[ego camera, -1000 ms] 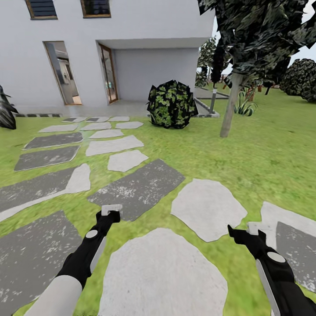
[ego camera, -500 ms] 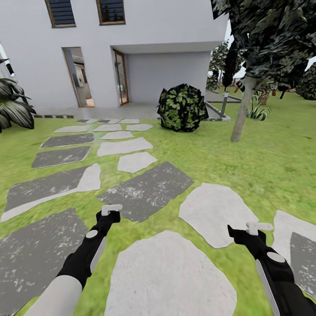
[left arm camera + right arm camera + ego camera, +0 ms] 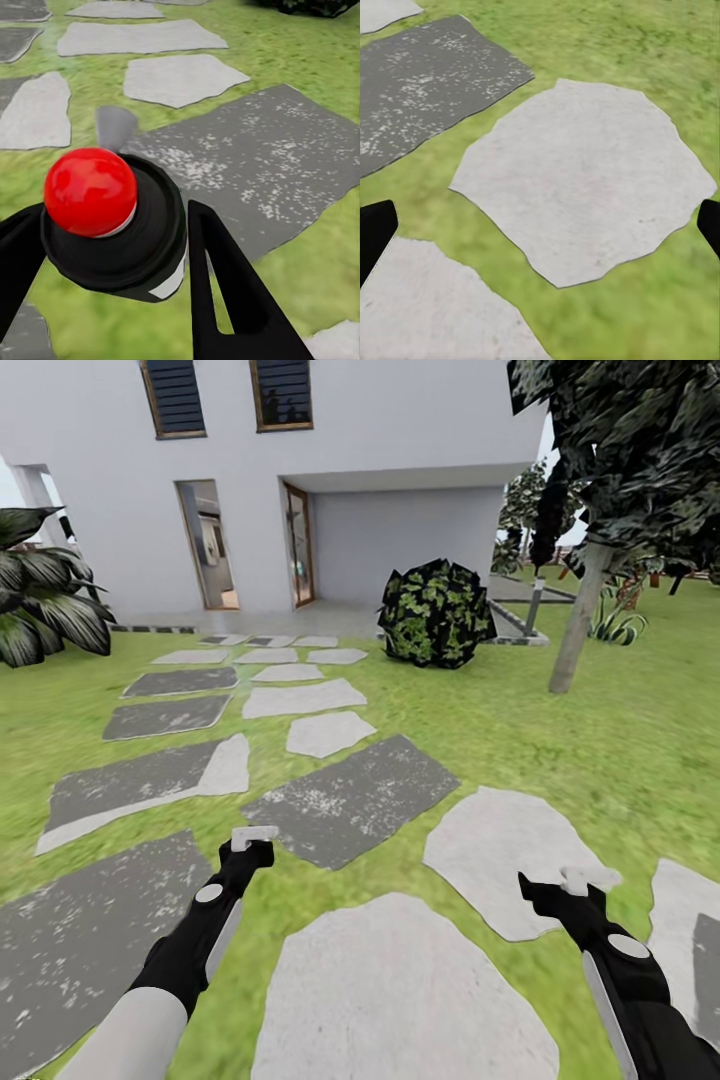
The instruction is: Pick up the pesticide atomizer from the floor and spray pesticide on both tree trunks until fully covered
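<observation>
The left claw (image 3: 254, 842) was held low over the near end of the lawn (image 3: 520, 730), between a dark stepping stone (image 3: 350, 800) and a pale stepping stone (image 3: 400, 990). In the left wrist view, the left claw (image 3: 112, 217) was seen closed about a small black body topped with a red ball, taken to be the pesticide atomizer (image 3: 112, 244). Its two black fingers (image 3: 214, 277) were set close against the body's sides.

The right claw (image 3: 560, 885) was carried at the near right. In the right wrist view, the right claw (image 3: 544, 225) was spread wide with nothing between its fingers, and a pale stone (image 3: 585, 180) lay on the grass beyond it.

A tree (image 3: 577, 622) with a pale, bare trunk was found at the far right of the lawn, well apart from both claws, its dark green crown spread above. No whitish speckles could be made out on the trunk. A rounded bush (image 3: 435, 612) stood left of the tree. A grey post (image 3: 537, 605) was seen between them, farther off. A white house (image 3: 330, 460) closed the far side, and a broad-leaved plant (image 3: 40, 600) was placed at the far left.
</observation>
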Controlling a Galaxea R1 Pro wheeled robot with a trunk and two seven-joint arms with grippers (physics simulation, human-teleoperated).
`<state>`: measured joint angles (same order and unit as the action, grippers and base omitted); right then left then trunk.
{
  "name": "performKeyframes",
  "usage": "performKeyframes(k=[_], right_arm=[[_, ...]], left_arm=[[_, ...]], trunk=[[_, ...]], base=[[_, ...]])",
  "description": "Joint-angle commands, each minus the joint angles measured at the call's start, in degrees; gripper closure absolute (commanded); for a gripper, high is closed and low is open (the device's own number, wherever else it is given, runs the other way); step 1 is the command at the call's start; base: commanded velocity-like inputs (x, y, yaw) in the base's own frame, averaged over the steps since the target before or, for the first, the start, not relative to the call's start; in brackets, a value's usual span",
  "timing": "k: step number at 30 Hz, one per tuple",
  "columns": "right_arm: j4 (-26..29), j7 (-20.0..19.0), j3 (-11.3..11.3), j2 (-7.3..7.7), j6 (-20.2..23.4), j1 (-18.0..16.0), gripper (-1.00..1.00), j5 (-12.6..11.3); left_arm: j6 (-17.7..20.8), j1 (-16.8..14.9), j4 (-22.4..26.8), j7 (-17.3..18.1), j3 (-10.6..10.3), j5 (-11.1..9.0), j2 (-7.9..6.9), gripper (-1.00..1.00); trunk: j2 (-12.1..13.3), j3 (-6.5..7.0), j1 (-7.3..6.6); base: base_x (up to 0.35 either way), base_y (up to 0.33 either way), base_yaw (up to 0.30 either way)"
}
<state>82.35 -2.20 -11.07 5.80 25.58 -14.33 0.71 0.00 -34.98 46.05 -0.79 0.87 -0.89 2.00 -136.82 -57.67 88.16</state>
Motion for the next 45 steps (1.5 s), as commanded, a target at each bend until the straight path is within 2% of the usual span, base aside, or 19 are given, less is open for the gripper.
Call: performKeyframes(k=[1, 6, 18, 27, 45], right_arm=[[0.0, 0.0, 0.0, 0.00, 0.0, 0.0, -1.00, 0.0], [0.0, 0.0, 0.0, 0.00, 0.0, 0.0, -1.00, 0.0], [0.1, 0.0, 0.0, 0.00, 0.0, 0.0, -1.00, 0.0], [0.1, 0.0, 0.0, 0.00, 0.0, 0.0, -1.00, 0.0], [0.0, 0.1, 0.1, -0.12, 0.0, 0.0, -1.00, 0.0]], left_arm=[[0.0, 0.0, 0.0, 0.0, 0.0, 0.0, 0.01, 1.00], [0.0, 0.0, 0.0, -0.1, 0.0, 0.0, 0.02, 1.00], [0.0, 0.0, 0.0, -0.1, 0.0, -0.1, 0.05, 1.00], [0.0, 0.0, 0.0, 0.0, 0.0, -0.1, 0.45, 1.00], [0.0, 0.0, 0.0, 0.0, 0.0, -0.1, 0.52, 1.00]], trunk=[[0.0, 0.09, 0.00], [0.0, 0.51, 0.00], [0.0, 1.03, 0.00], [0.0, 1.23, 0.00], [0.0, 1.66, 0.00]], base=[[0.000, 0.000, 0.119], [0.083, 0.000, 0.086], [0.301, 0.054, 0.034], [0.221, 0.160, 0.253], [0.015, 0.010, 0.270]])
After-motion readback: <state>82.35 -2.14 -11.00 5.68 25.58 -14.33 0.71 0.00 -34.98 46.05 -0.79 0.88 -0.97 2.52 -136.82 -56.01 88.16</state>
